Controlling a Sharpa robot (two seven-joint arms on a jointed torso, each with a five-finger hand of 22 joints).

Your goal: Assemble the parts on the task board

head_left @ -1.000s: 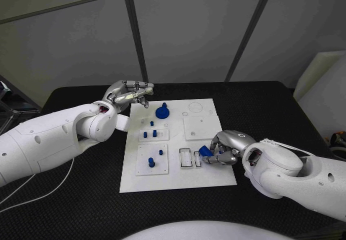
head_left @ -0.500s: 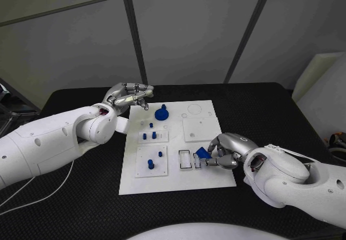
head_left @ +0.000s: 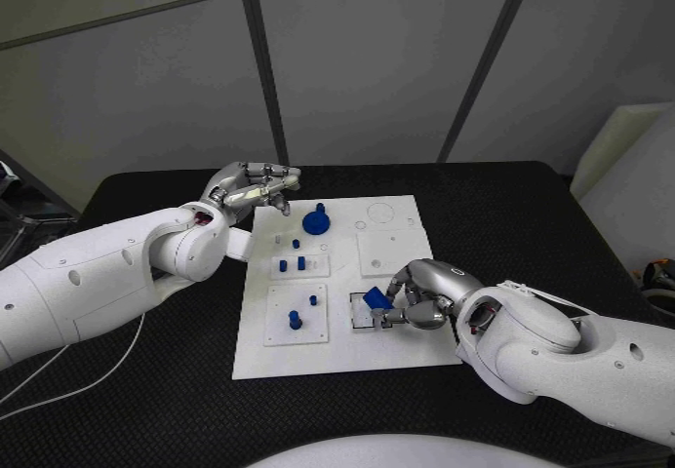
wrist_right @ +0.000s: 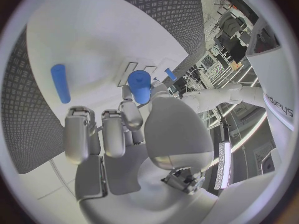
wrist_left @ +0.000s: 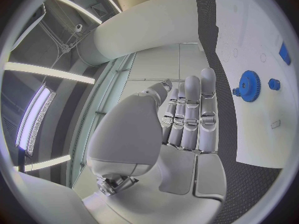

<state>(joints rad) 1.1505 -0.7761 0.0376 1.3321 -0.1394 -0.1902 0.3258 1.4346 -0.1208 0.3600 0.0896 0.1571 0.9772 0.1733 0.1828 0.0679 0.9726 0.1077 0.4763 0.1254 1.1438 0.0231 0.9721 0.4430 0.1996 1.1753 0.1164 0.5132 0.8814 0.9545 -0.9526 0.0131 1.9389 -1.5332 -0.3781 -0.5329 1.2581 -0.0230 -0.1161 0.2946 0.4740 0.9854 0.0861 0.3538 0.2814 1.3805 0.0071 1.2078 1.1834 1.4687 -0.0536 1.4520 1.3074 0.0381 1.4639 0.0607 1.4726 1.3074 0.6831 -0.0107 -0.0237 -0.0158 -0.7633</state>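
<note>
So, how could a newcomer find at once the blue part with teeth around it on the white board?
Start at the white task board in the middle of the black table. Go to its far edge, near the left hand. There sits the blue gear, round and toothed with a small blue part beside it, while the other blue parts are small plain pegs.
</note>
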